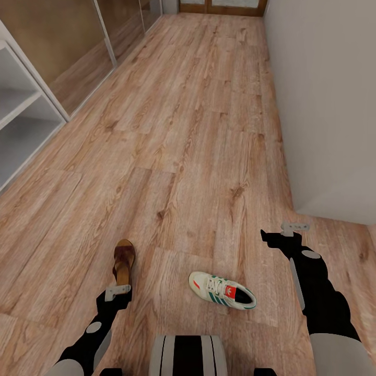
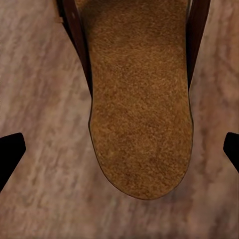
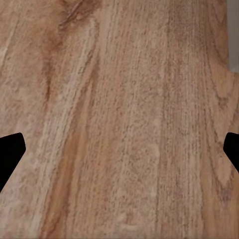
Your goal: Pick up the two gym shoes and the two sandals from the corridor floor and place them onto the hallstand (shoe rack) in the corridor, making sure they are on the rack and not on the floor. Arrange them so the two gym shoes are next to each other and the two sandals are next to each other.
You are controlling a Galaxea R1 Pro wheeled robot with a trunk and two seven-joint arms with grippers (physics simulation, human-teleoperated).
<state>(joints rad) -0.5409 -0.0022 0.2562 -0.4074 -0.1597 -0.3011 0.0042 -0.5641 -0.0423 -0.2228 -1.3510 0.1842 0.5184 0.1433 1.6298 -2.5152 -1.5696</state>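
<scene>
Nothing is racked that we can see: at far left a pale shelf unit [image 1: 21, 120] shows bare shelves, well away from our claws. Our left claw [image 2: 119, 149] hangs spread wide over a sandal [image 1: 124, 263] on the corridor floor [image 1: 198, 130] — its tan footbed sits squarely between the fingers, ungripped. A gym shoe [image 1: 222, 290] lies between our two claws. Our right claw [image 3: 119, 149] — also open, empty — points at bare planks, forearm reaching forward.
</scene>
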